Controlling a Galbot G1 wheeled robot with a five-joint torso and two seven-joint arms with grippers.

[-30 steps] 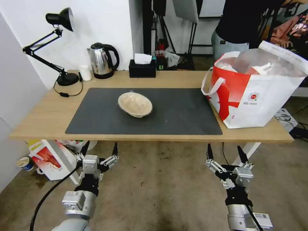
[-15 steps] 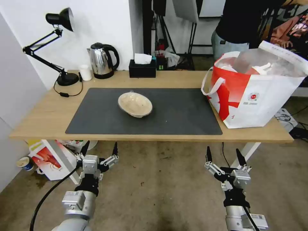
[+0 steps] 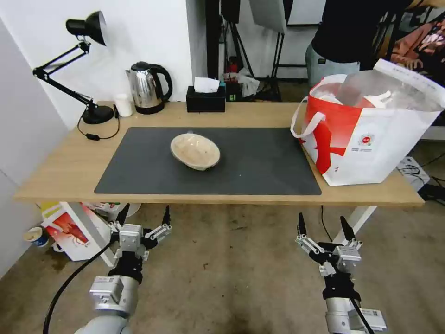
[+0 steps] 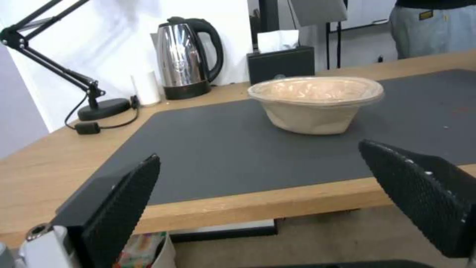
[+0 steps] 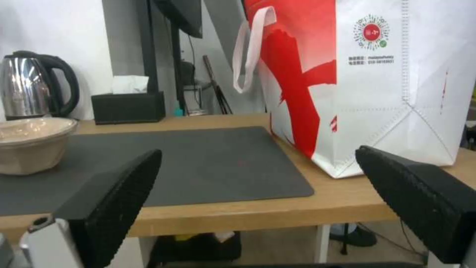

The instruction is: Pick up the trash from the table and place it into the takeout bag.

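A beige shallow paper bowl (image 3: 195, 150) is seen resting on the dark grey mat (image 3: 259, 162), slightly left of the mat's middle, tilted a little, with a clear film visible over its top in the left wrist view (image 4: 316, 102). The mat is laid on the light-wood surface (image 3: 60, 171). At the right end of the surface, partly past the mat's edge, the takeout bag (image 3: 371, 134) is stood upright with its mouth open; white and red items are visible inside it, though they cannot be told apart. Its red side panel and white strap handle (image 5: 250, 52) are turned toward the bowl.

The left gripper (image 3: 144, 217) is held low, in front of the surface's near edge and a little above it, with its fingers spread wide and nothing between them. The right gripper (image 3: 323, 224) is held likewise low before the near edge, in front of the bag's side, wide open and empty.

Along the back of the surface are found a black desk lamp (image 3: 88, 69), a small white cup (image 3: 123, 105), a steel kettle (image 3: 147, 87) and a black tissue box (image 3: 206, 96).
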